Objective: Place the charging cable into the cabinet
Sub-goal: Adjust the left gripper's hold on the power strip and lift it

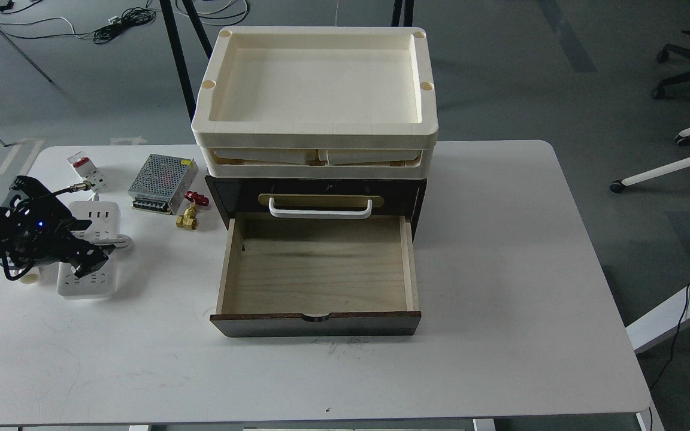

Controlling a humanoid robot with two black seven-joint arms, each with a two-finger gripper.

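Note:
The charging cable [94, 213], a flat white power strip with its cord wound round the middle, lies on the white table [501, 269] at the far left. My left gripper [87, 244] comes in from the left and sits over the strip's middle. Its fingers are open above the cord bundle, not closed on it. The cabinet [315, 323] stands at the table's centre, a dark brown box with its lower drawer pulled out. The pale plywood drawer interior [318, 266] holds nothing. A white bar handle [320, 208] sits on the upper drawer front. My right gripper is out of view.
Cream plastic trays [315, 129] are stacked on the cabinet. A metal mesh power supply [162, 175] and a brass valve with a red handle [190, 214] lie between the strip and the cabinet, and a white breaker with a red switch [85, 169] lies behind the strip. A white fitting [29, 275] lies under my arm.

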